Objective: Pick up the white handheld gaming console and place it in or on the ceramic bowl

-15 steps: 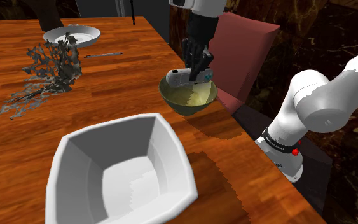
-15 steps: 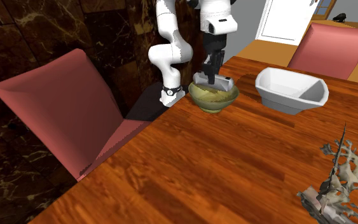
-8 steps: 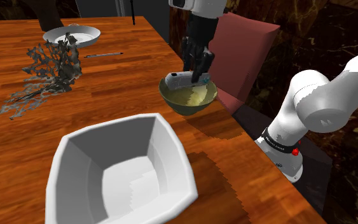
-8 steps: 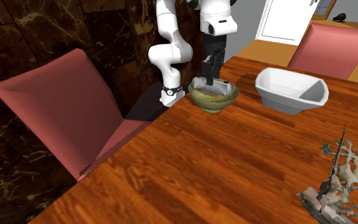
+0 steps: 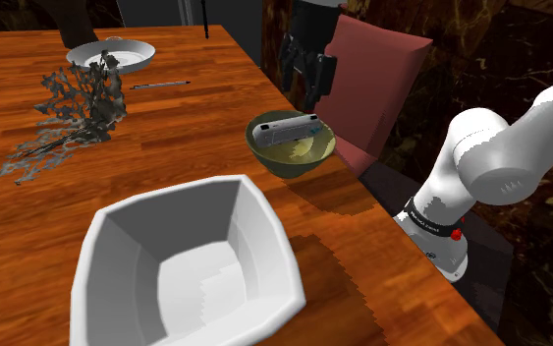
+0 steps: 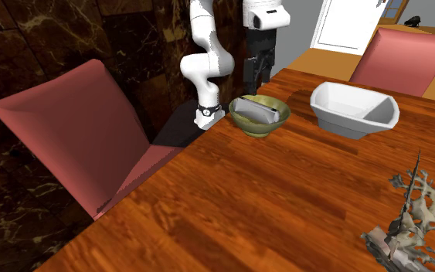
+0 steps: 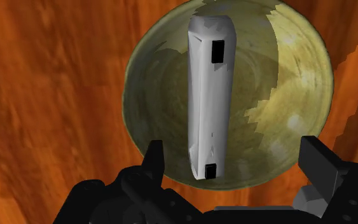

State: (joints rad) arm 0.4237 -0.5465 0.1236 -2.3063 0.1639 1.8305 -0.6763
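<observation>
The console (image 7: 209, 95) is a slim grey-white bar with black patches, lying in the olive bowl (image 7: 298, 83). Above it the end effector (image 5: 311, 96) hangs spread apart, empty.

The white Franka arm (image 5: 505, 157) showed rounded, glossy links, a dark ring (image 5: 429, 222) with pale lettering near its base and 1 red dot (image 5: 455, 235); its all-black gripper (image 7: 233, 153) carried 2 blocky fingers (image 7: 320, 165).

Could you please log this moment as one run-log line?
gripper: open, above bowl | console: lying in bowl, not held | phase: placement done
</observation>
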